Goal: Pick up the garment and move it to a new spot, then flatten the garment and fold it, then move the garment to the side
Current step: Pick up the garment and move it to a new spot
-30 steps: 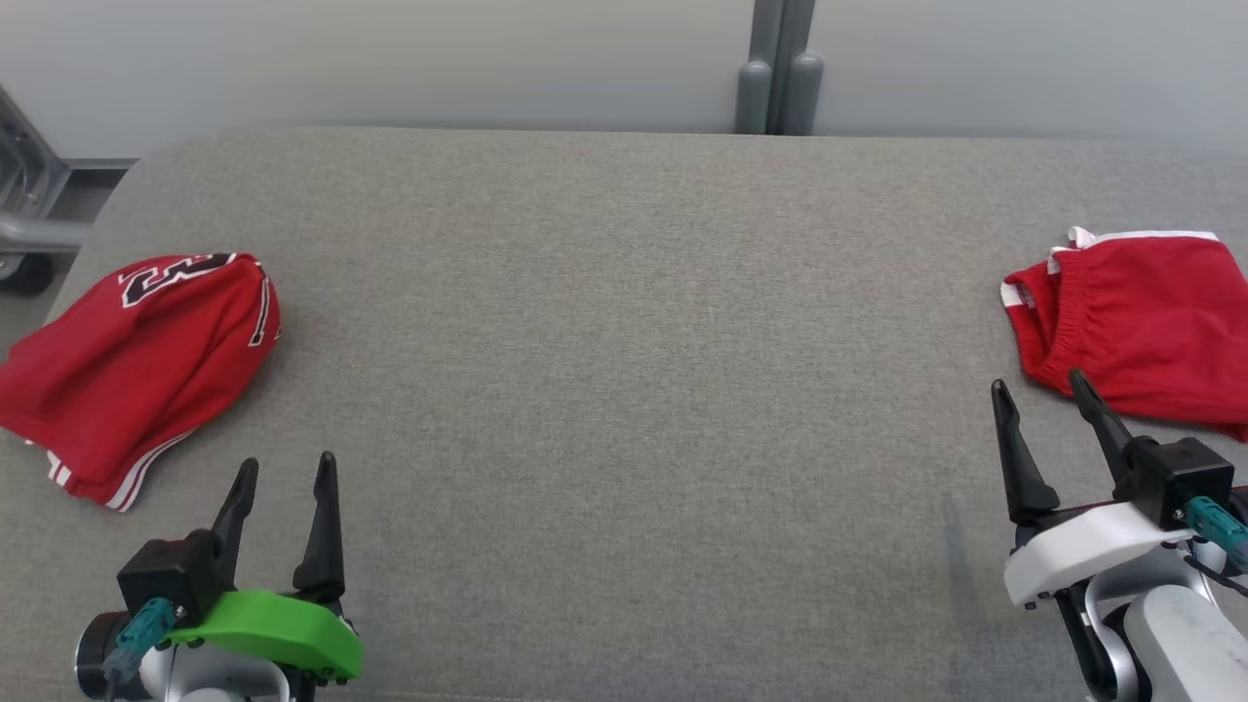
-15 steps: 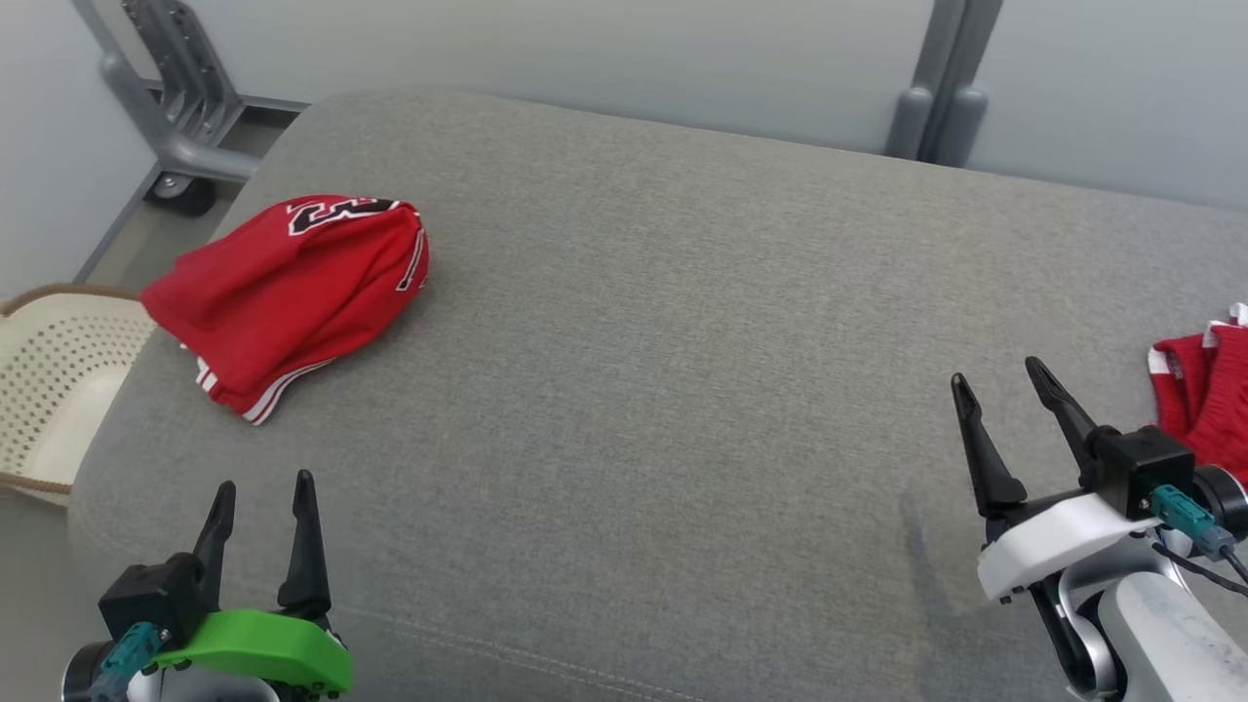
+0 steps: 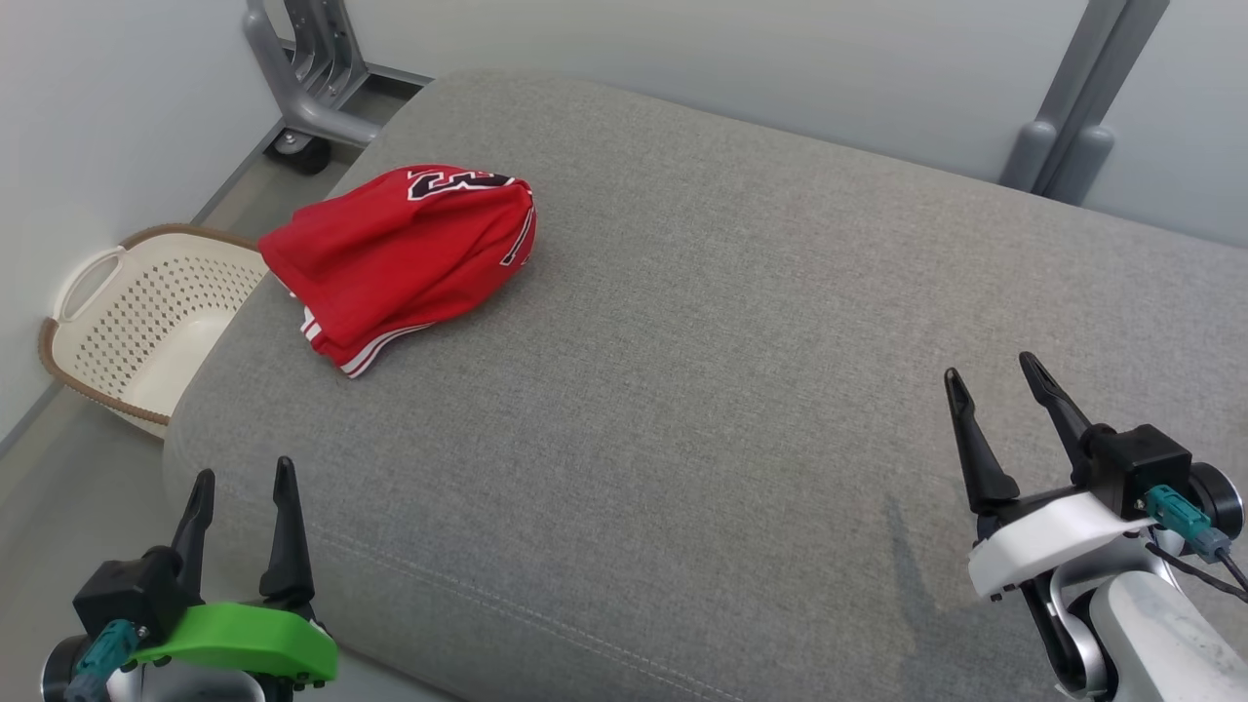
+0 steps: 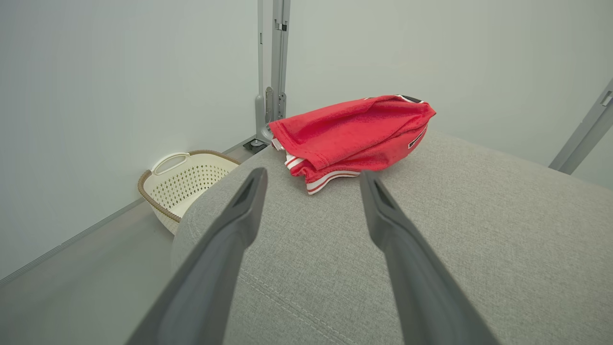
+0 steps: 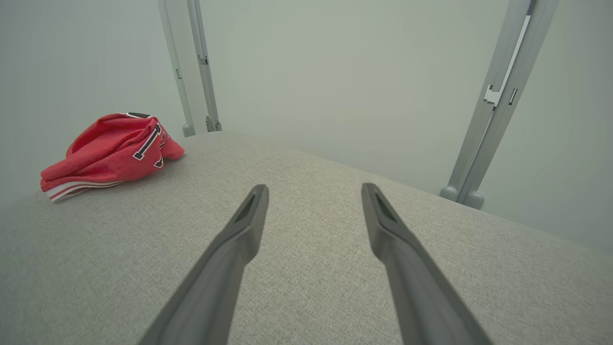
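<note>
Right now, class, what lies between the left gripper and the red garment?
Bare grey cushion separates left gripper from red garment, per left wrist view.

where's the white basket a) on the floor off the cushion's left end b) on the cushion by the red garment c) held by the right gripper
a: the basket stands on the floor beside the left end of the cushion, apart from the garment lying on top.

garment (image 3: pixel 400 253): print folded over the top; you can't read it whole.
basket (image 3: pixel 146 312): one side hidden from you behind the desk (image 3: pixel 682 390) corner.
desk: right end cut off by your head view's edge.
</note>
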{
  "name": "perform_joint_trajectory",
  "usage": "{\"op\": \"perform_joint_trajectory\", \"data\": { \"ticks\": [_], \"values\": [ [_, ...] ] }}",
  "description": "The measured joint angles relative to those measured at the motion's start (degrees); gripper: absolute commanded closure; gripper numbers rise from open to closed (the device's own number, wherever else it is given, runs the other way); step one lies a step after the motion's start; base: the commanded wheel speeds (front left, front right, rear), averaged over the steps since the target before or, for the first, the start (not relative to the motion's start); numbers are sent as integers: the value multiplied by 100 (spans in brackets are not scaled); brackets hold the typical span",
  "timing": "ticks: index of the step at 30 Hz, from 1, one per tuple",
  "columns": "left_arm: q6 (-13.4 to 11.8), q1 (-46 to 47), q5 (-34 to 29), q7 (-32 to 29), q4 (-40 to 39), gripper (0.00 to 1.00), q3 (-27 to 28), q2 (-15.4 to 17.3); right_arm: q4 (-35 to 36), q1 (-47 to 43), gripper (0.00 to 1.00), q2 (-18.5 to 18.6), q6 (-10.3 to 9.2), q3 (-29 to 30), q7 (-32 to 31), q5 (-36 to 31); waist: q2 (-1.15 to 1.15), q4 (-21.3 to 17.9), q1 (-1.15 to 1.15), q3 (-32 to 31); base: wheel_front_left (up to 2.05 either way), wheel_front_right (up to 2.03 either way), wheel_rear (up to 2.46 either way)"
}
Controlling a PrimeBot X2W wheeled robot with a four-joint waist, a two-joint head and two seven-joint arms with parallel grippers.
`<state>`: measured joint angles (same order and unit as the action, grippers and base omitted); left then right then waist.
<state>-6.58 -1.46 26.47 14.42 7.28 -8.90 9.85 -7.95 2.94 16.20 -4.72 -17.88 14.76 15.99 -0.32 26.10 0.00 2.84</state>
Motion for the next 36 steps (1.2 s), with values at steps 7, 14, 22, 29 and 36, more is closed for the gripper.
{"op": "perform_joint_trajectory", "data": {
  "ticks": [7, 14, 22, 29, 36],
  "values": [
    [11, 108, 185, 0, -175, 0, 125, -13, 260, 26, 0, 27, -52, -3, -16, -109, 0, 18, 0, 290, 0, 0, 0],
    [224, 861, 591, -446, -159, 0, 252, 70, 587, 322, 0, 67, -49, -121, -185, -249, 0, 12, 0, 748, 0, 0, 0],
    [468, 1925, 1020, -1376, 176, 0, 546, 699, 951, 595, 0, 210, -42, -183, -437, -391, 0, -71, 0, 1331, 0, 0, 0],
    [665, 2665, 1599, -2125, 510, 0, 722, 894, 1228, 875, 0, 315, 8, -269, -676, -555, 0, -227, 0, 1851, 0, 0, 0],
    [793, 3049, 1891, -2504, 855, 0, 877, 1092, 1484, 1201, 0, 377, 8, -245, -809, -632, 0, -427, 0, 2374, 0, 0, 0]
  ]
}}
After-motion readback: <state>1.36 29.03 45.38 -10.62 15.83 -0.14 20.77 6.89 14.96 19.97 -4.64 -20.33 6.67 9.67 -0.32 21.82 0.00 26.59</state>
